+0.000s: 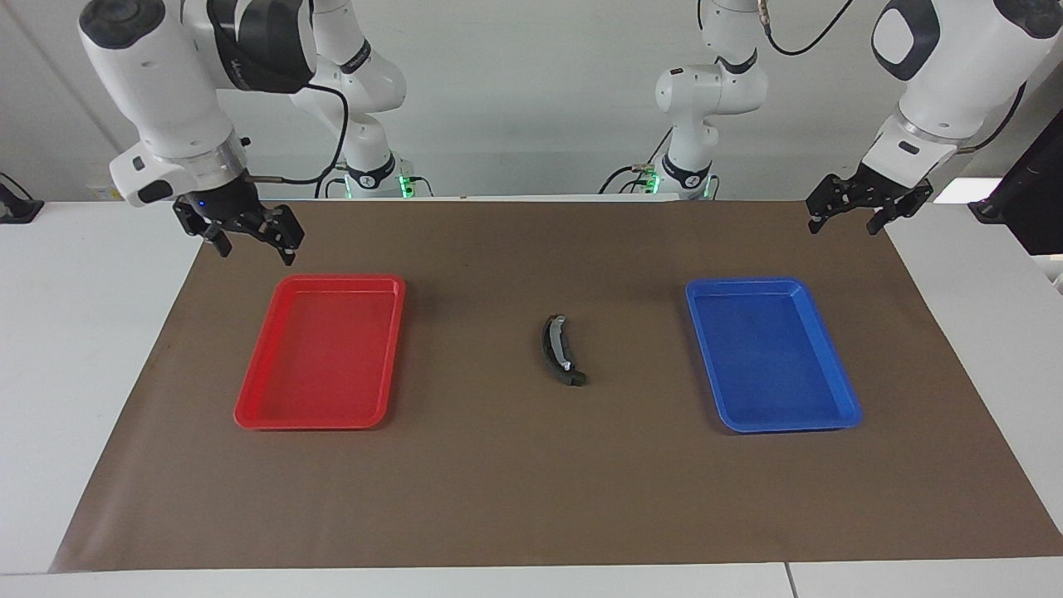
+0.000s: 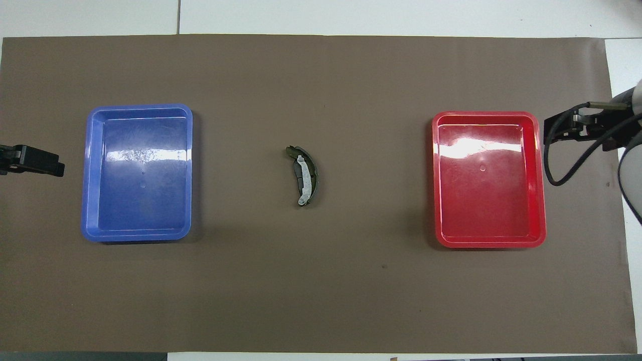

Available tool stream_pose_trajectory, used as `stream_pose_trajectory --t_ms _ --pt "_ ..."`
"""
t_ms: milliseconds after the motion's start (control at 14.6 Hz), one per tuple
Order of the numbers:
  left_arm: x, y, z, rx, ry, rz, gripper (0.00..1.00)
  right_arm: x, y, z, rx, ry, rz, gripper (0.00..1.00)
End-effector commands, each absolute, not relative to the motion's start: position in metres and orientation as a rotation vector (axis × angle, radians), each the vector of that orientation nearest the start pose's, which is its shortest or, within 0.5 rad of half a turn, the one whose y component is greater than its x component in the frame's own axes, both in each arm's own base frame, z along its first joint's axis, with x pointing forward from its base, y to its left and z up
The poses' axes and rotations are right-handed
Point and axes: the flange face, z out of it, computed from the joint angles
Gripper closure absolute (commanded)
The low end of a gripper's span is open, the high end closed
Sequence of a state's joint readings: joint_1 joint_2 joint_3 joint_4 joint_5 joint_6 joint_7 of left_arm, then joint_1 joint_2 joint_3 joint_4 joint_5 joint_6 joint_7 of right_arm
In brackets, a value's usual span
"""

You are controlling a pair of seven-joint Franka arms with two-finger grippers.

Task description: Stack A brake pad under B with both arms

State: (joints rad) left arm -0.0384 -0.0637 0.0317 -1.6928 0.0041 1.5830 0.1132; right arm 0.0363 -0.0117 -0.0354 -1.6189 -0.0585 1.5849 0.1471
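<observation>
Brown matting (image 1: 531, 498) covers the white table (image 1: 83, 374) where my two arms work, with a pale wall past it.

My right gripper (image 1: 249, 237) hangs in the air over the mat's edge at the right arm's end, just off the red tray's outer side. Its black fingers are spread apart and hold nothing.

The red tray (image 1: 307, 423) sits flat on the mat toward the right arm's end.

B (image 1: 551, 345) lies on the mat at the middle of the table, between the two trays and well apart from both. It is a slim black crescent with a pale grey band along its inner curve and a shiny silvery spot toward each end. A small dark-grey piece, the A brake pad (image 1: 575, 379), shows at the end of B that is farther from me, touching it. I cannot tell how much of the pad lies beneath the crescent.

The blue tray (image 1: 781, 427) sits flat toward the left arm's end, level with the red one.

My left gripper (image 1: 855, 218) hangs over the mat's edge at the left arm's end, about midway along it. Its fingers are spread too, with nothing between them.
</observation>
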Motion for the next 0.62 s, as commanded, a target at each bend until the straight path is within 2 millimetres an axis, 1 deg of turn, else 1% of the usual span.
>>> stream_pose_trajectory --t_ms 0,68,137,274,548 --pt "0.532 0.0 0.603 -3.118 0.193 0.059 0.02 0.54 -0.011 0.62 -3.171 0.205 0.073 0.0" --pt "0.532 0.0 0.603 -3.118 0.195 0.059 0.02 0.538 -0.021 0.618 -3.169 0.234 0.08 0.0" --pt "0.532 0.0 0.603 -3.119 0.193 0.059 0.02 0.538 -0.026 0.615 -3.168 0.244 0.081 0.0" --pt "0.532 0.0 0.603 -3.118 0.196 0.059 0.02 0.536 -0.016 0.615 -3.169 0.22 0.09 0.0" --pt "0.532 0.0 0.603 -3.118 0.193 0.059 0.02 0.536 -0.013 0.614 -3.171 0.212 0.092 0.0"
